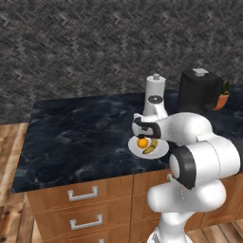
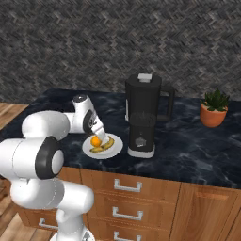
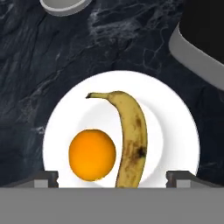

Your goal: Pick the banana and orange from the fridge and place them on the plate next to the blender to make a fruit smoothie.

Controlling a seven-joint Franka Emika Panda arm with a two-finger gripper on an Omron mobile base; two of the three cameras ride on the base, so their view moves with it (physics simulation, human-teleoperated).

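Note:
The orange (image 3: 92, 154) and the banana (image 3: 131, 140) lie side by side on the white plate (image 3: 170, 113), the orange to the banana's left in the hand view. My gripper (image 3: 113, 179) hovers just above them, open, its fingertips (image 3: 46, 177) spread wide and holding nothing. In the left base view the gripper (image 1: 144, 135) hangs over the orange (image 1: 142, 142), banana (image 1: 150, 148) and plate (image 1: 161, 151). The black blender (image 2: 143, 117) stands just right of the plate (image 2: 115, 149), where the orange (image 2: 96, 140) and banana (image 2: 104, 146) rest under the gripper (image 2: 100, 134). The fridge is out of view.
A white paper-towel roll (image 1: 155, 92) stands behind the plate, close to the blender (image 1: 199, 90). A potted plant (image 2: 214, 113) sits on the dark marble counter (image 2: 197, 150) to the far right. Wooden drawers (image 1: 83, 194) run below the counter's front edge.

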